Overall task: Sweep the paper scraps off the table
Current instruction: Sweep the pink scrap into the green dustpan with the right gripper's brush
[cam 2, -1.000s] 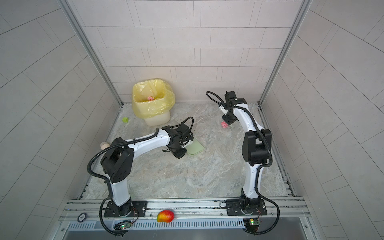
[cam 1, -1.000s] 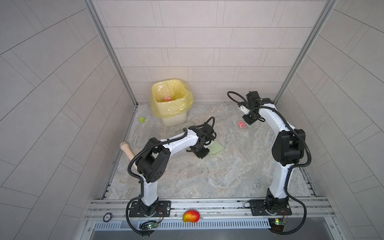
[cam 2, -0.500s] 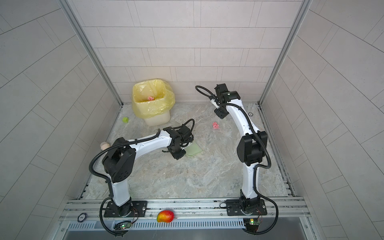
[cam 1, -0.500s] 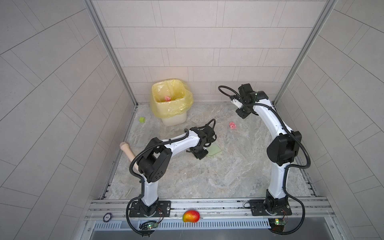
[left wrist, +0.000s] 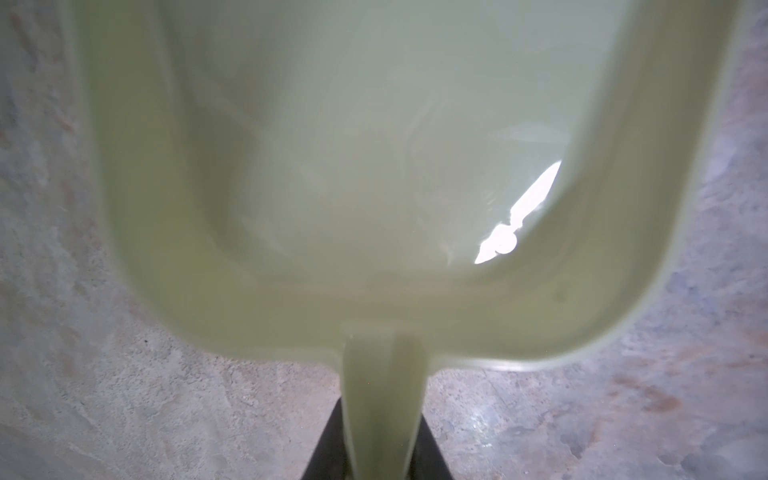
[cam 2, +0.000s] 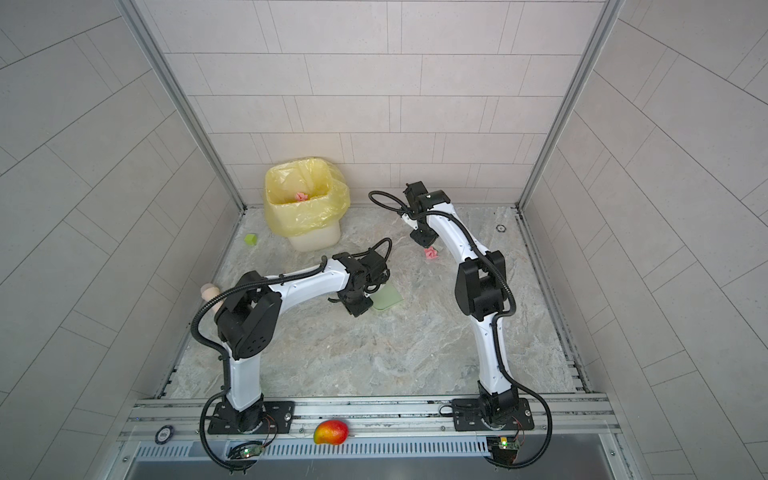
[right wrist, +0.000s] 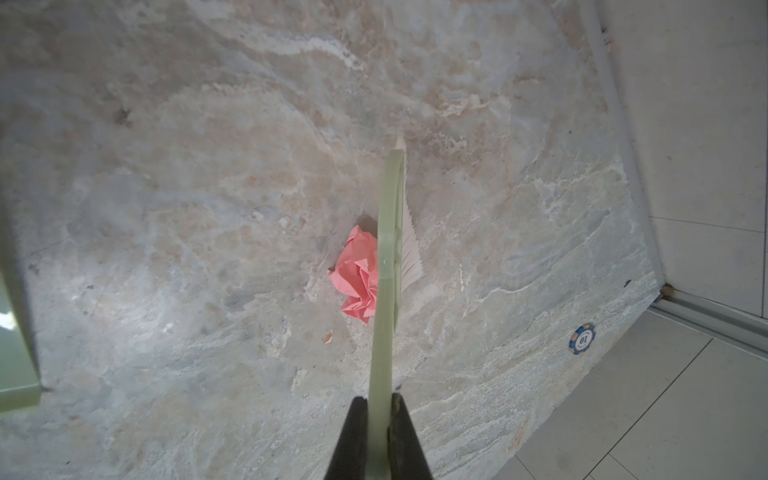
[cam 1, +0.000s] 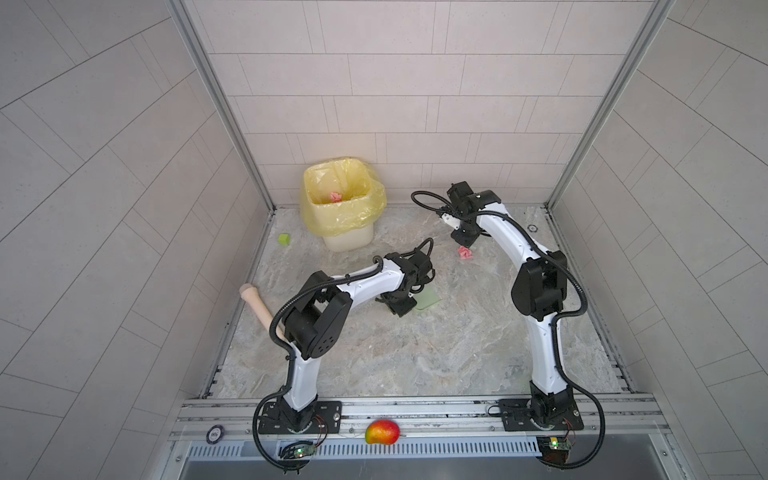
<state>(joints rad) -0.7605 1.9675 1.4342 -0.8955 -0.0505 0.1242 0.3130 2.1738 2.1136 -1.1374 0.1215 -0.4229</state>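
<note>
Front rail: one red-yellow mango (cam 1: 382, 432), one round poker chip (cam 1: 215, 434).
Left edge of the grey marble-patterned bench (cam 1: 415, 357): one pale wooden handle (cam 1: 257, 305), partly hidden behind the left arm.
Mid-bench: left jaws narrow, clamped on the stem of one pale green plastic dustpan (cam 1: 427, 300). The pan lies flat on the bench, mouth facing right in both top views.
Further back, right side: right jaws pinched tight on the thin stem of one pale green hand brush (right wrist: 385, 266) with white bristles. Its long axis runs straight out from the jaws, bristle end down at the bench.
One crumpled pink paper scrap (cam 1: 464, 252) sits on the bench just beside the brush head. It's probably touching, but the stem covers the contact line in the right wrist view. The wad is slightly longer along the brush's line, with no clear pointing end. It's well apart from the dustpan, beyond it and to the right.
One blue poker chip (cam 1: 532, 227) near the back right corner.
Back left: one lime-green cube (cam 1: 284, 239). One cream bin (cam 1: 348, 240) with a yellow plastic liner stands upright at the back wall, with at least one pink scrap (cam 1: 336, 196) inside.
</note>
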